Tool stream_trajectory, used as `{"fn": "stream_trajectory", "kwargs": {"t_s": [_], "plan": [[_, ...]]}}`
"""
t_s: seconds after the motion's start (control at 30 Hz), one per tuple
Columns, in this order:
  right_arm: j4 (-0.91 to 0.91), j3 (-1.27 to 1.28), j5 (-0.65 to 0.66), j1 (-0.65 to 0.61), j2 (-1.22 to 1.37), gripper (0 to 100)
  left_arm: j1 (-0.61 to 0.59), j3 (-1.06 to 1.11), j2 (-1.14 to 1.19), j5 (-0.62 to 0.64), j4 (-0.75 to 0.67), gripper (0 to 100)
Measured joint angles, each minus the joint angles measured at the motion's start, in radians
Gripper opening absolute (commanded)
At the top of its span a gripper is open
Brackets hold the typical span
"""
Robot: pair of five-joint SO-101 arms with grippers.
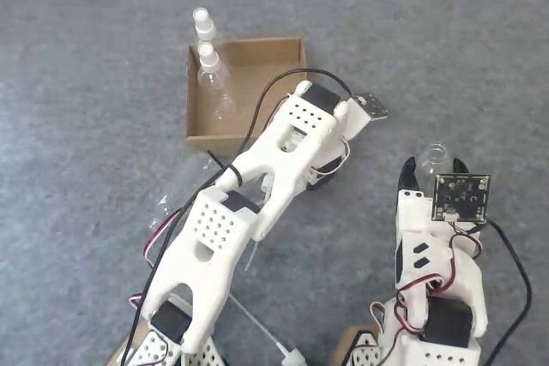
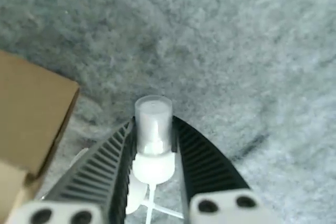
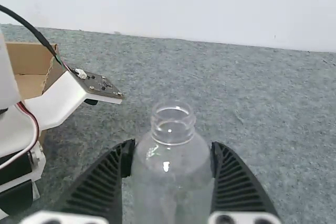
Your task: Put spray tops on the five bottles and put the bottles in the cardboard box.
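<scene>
**Beside the cardboard box: capping under way, most steps left**

Cardboard box [image 1: 287, 49] holds one capped bottle [image 1: 214, 83]. A second capped bottle [image 1: 203, 23] sits at its far wall. Left gripper [image 2: 152, 124] clamps a spray top [image 2: 153, 109]. Right gripper [image 3: 171, 153] grips an open bottle [image 3: 170, 177] upright. These two are not yet joined, by my read. Grey carpet [image 1: 77, 126], white wall [image 3: 210, 3].

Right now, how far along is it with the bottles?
Done: one capped bottle lies in the cardboard box, another at its far edge. In hand: left jaws grip a spray top, right jaws an open bottle. Left: capping it, boxing it, then the others.
</scene>
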Motion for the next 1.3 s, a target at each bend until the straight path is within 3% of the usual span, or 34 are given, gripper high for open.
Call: {"fn": "stream_trajectory", "kwargs": {"t_s": [0.53, 1.07, 1.3], "plan": [[0.000, 0.000, 0.000, 0.000, 0.000, 7.6, 0.009, 0.000, -0.025, 0.023, 0.002, 1], [0.000, 0.000, 0.000, -0.002, 0.000, 7.6, 0.002, 0.241, -0.385, 0.044, 0.003, 1], [0.000, 0.000, 0.000, -0.048, 0.000, 7.6, 0.002, 0.448, -0.603, 0.091, -0.081, 1]]}}
